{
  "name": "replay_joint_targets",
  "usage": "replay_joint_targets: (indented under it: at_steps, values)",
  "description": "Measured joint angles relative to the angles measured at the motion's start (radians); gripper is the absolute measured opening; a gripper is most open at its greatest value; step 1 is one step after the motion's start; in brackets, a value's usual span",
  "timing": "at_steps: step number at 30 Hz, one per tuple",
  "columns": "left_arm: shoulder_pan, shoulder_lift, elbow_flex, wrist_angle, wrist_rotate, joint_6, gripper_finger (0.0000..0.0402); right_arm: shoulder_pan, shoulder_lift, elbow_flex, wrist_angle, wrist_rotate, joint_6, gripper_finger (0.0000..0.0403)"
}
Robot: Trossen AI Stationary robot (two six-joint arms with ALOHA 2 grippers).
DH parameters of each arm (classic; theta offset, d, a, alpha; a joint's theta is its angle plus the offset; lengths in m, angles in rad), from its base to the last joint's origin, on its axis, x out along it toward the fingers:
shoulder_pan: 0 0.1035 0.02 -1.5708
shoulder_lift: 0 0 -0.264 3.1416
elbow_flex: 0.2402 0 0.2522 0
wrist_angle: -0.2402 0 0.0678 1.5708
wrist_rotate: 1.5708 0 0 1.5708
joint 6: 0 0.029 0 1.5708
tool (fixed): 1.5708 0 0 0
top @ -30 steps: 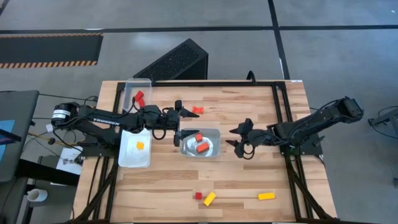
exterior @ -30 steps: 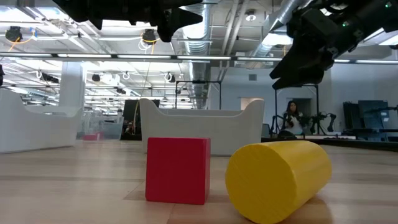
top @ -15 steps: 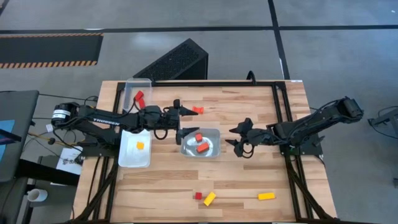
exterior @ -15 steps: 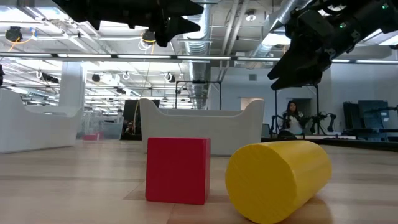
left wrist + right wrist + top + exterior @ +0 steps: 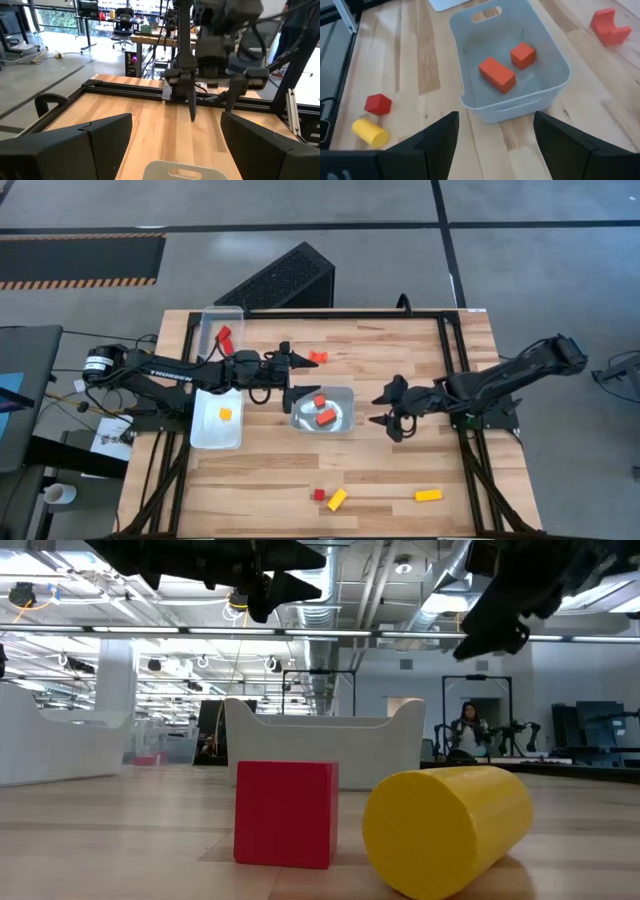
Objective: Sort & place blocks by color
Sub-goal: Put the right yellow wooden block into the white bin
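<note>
I am holding my left pincer (image 5: 300, 359) released, fingers spread, in the upper middle of the high view, just left of a small red notched block (image 5: 318, 357) lying on the wooden table (image 5: 400, 470). My right pincer (image 5: 384, 411) is hanging parted and empty right of centre, just beside the clear plastic tray (image 5: 341, 424) that is already carrying two red blocks (image 5: 322, 412).

A second clear tray (image 5: 206, 435) at centre left is holding one orange block (image 5: 226, 414), and a third tray (image 5: 212, 314) at upper left has a red piece (image 5: 224, 335) at its edge. Low in the frame a small red cube (image 5: 319, 494) is close to a yellow cylinder (image 5: 337, 499), with a yellow-orange bar (image 5: 428, 495) well apart to their right.

I am judging these pieces to be light, rigid and smooth, probably wood or plastic, so nothing here should deform or break. The cube ought to take a grip squarely across two flat opposite faces. The cylinder is lying on its side and may roll; I would close across its flat ends. For the notched block I would grip its flat outer sides, away from the cutout.
</note>
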Motion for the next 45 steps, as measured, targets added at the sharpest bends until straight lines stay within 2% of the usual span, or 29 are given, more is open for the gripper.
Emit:
replay_joint_targets:
  at_steps: [5,10,14,23,32,37,42,45]
  values:
    - [0.0,0.0,0.0,-0.001,0.001,0.001,0.0293,0.021,0.001,0.064,-0.13,0.002,0.007,0.0281]
    - [0.001,0.0,0.0,0.011,0.0,0.035,0.0293,0.054,0.001,0.074,-0.172,0.001,0.032,0.0281]
    - [0.026,-0.01,0.0,0.046,-0.008,0.1,0.0293,0.092,0.003,0.074,-0.199,0.002,0.103,0.0281]
    - [0.107,-0.029,0.001,0.089,0.021,0.093,0.0293,0.187,0.005,0.074,-0.252,0.004,0.246,0.0281]
    - [0.117,-0.029,0.001,0.077,0.021,0.07,0.0293,0.175,0.005,0.074,-0.267,0.008,0.234,0.0281]
    - [0.101,-0.029,0.001,-0.006,0.017,0.054,0.0293,0.138,0.005,0.074,-0.267,0.007,0.172,0.0281]
    - [0.088,-0.108,0.0,-0.151,-0.078,0.062,0.0293,0.101,0.005,0.074,-0.287,-0.021,0.148,0.0281]
    - [0.072,-0.138,0.0,-0.171,-0.088,0.06,0.0293,0.089,0.005,0.074,-0.296,-0.046,0.146,0.0281]
